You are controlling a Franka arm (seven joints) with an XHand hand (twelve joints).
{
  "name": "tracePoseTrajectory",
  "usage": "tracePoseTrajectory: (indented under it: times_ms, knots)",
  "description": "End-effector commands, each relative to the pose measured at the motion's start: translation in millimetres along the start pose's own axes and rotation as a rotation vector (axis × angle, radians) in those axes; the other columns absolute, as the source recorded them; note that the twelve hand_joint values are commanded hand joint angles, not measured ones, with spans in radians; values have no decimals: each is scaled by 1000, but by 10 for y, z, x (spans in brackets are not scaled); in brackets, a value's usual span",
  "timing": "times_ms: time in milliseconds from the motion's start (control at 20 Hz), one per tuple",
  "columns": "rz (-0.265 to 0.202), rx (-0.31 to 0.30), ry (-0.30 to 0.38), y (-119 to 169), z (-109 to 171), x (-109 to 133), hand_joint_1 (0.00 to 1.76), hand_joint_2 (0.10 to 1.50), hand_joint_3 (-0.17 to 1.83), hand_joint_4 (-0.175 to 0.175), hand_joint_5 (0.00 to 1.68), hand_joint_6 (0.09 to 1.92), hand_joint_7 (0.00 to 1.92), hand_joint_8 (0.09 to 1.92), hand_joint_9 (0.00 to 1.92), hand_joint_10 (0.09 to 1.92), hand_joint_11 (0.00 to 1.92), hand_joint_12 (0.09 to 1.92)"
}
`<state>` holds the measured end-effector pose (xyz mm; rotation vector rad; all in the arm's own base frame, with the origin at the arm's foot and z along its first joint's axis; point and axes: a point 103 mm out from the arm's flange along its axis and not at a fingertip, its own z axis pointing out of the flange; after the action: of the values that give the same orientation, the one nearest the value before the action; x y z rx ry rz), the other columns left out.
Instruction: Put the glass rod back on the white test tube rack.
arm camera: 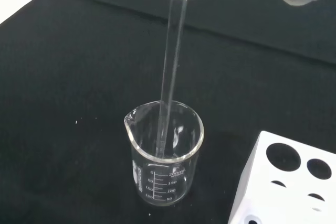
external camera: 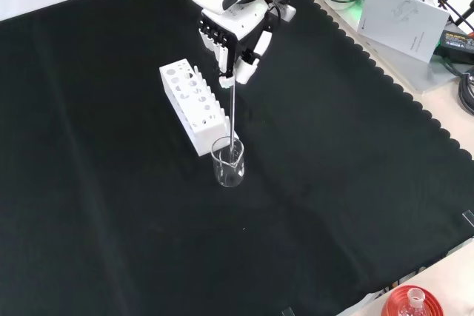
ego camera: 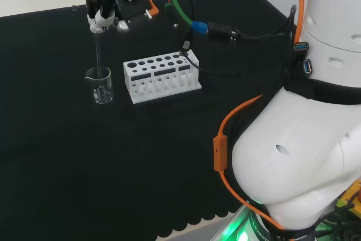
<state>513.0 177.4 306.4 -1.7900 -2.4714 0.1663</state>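
Observation:
A clear glass rod [ego camera: 97,55] [external camera: 234,109] [arm camera: 172,66] hangs upright from my hand [ego camera: 104,4] [external camera: 235,42], whose fingers are curled round its top end. The rod's lower end reaches down inside a small clear glass beaker [ego camera: 100,86] [external camera: 228,162] [arm camera: 164,153] on the black cloth. The white test tube rack [ego camera: 162,76] [external camera: 191,106] [arm camera: 286,182], with rows of round holes, stands right of the beaker in the head view and just behind it in the front view. I cannot tell whether the rod touches the beaker's bottom.
Black and green cables [ego camera: 197,26] run over the cloth behind the rack. The arm's white links [ego camera: 304,156] stand at the head view's right. Papers and gear [external camera: 407,12] lie off the cloth's scalloped edge, and a flask on a red stand [external camera: 411,303] sits at the front corner.

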Motion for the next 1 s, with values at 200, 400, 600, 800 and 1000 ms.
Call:
tracePoseTrajectory:
  times_ms: [200,400,600,800,1000]
  knots:
    - [-4,5,0,6,27,12,1331,1020,-175,-175,1421,101,1641,87,1714,262,1653,419]
    - [-4,3,0,5,23,4,1332,1020,-175,-175,1420,103,1641,87,1714,261,1653,420]
    - [-4,2,2,8,2,-6,1331,1020,-175,-175,1420,105,1641,87,1714,261,1653,420]
    - [-4,-9,4,-4,-16,-16,1331,1020,-175,-175,1419,106,1641,87,1715,261,1653,420]
    - [4,-21,-1,-20,-159,-40,1331,1019,-175,-175,1419,107,1641,87,1715,261,1653,420]
